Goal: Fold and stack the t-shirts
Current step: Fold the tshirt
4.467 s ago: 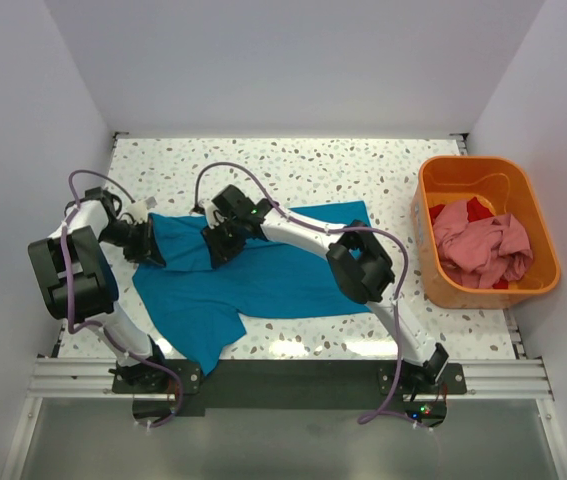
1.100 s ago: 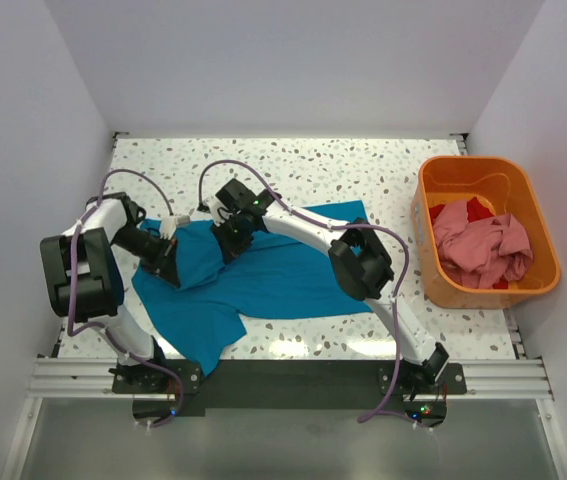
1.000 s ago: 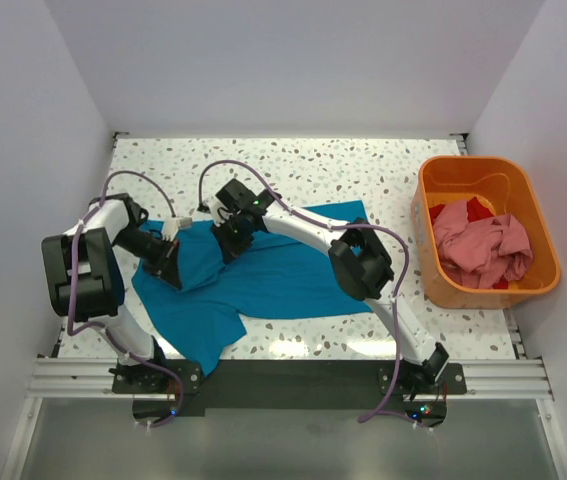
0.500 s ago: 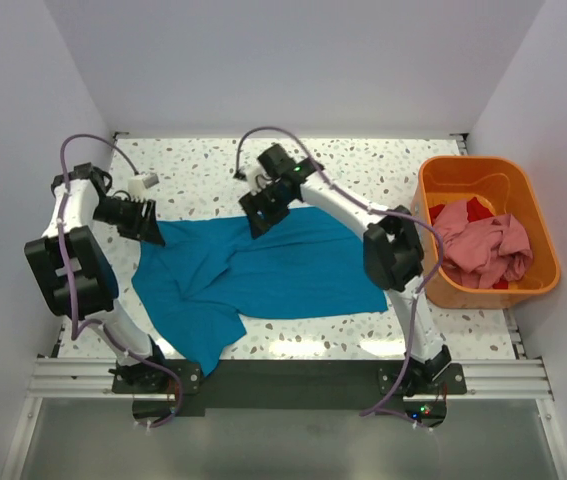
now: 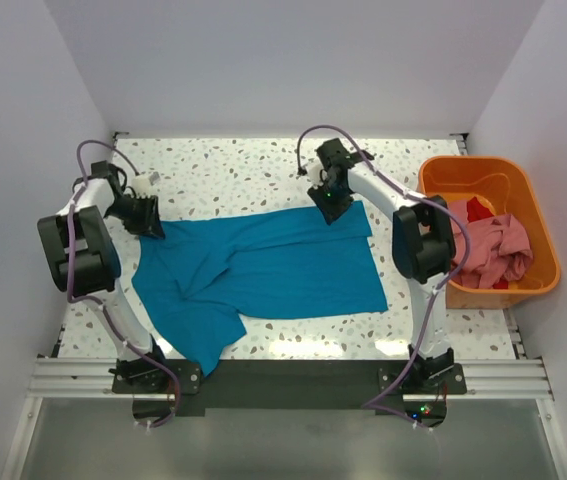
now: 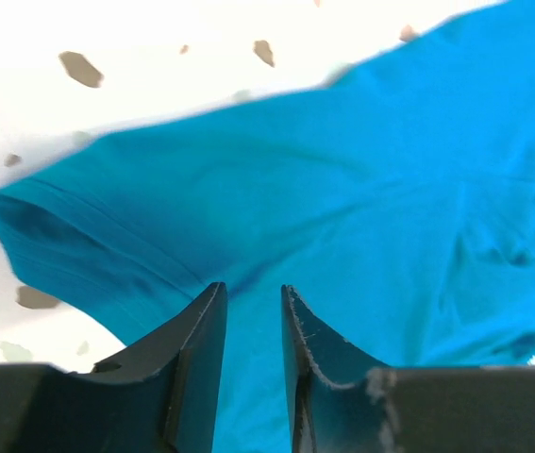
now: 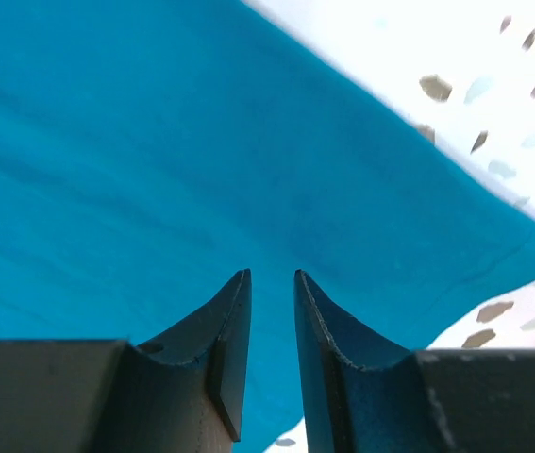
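Observation:
A teal-blue t-shirt (image 5: pixel 273 265) lies spread across the speckled table (image 5: pixel 243 170), with one part reaching toward the near edge at the left. My left gripper (image 5: pixel 149 216) hovers over its far-left sleeve. In the left wrist view the gripper (image 6: pixel 253 288) has its jaws a narrow gap apart, with only teal cloth (image 6: pixel 342 170) below. My right gripper (image 5: pixel 331 204) is over the shirt's far-right corner. The right gripper (image 7: pixel 272 274) also stands slightly open and empty above the cloth (image 7: pixel 154 142). Pink (image 5: pixel 483 245) and red (image 5: pixel 478 208) t-shirts lie crumpled in the tub.
An orange plastic tub (image 5: pixel 483 160) stands at the table's right side, close to the right arm's elbow. White walls close in the table at the left, back and right. Bare speckled tabletop shows behind the shirt.
The left gripper was shut on the shirt at its left side and has let go. The grippers moved apart toward the far corners, and the shirt now lies wider and flatter.

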Robot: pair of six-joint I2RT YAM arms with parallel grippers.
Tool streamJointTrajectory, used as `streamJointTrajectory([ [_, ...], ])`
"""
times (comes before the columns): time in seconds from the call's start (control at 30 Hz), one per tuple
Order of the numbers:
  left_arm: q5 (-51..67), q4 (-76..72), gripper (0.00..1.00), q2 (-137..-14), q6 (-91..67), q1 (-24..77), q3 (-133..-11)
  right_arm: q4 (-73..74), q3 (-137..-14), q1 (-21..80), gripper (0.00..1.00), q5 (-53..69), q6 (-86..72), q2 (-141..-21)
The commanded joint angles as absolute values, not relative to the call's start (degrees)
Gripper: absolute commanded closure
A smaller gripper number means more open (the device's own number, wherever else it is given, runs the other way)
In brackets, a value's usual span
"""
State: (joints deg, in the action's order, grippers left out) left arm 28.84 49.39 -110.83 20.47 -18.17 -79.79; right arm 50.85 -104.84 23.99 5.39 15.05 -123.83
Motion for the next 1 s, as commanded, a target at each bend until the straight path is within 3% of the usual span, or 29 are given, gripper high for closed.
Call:
streamJointTrajectory([
  [0.0, 23.57, 43.86, 0.67, -112.93, 17.14, -17.06, -79.62, 49.67, -103.10, 23.91, 0.72, -0.96, 18.72, -124.97],
  [0.13, 21.71, 42.80, 0.71, -117.32, 15.65, -16.87, -83.05, 47.90, -104.32, 23.20, 0.74, -4.91, 18.90, -129.35],
  [0.33, 21.36, 43.07, 0.74, -126.64, 14.15, -16.79, -92.88, 48.69, -116.70, 21.54, 0.75, -9.31, 19.77, -139.20],
  [0.6, 22.58, 41.84, 0.74, -140.26, 14.85, -16.43, -115.47, 45.97, -132.09, 20.65, 0.69, -10.55, 21.09, -147.39],
  [0.8, 24.69, 40.52, 0.66, -145.90, 16.87, -16.26, -131.21, 43.24, -135.35, 20.83, 0.53, -5.72, 19.69, -144.94],
  [0.97, 33.73, 32.63, 0.45, -134.43, 19.24, -16.35, -123.35, 45.96, -132.91, 20.92, 0.28, -0.46, 21.52, -135.72],
])
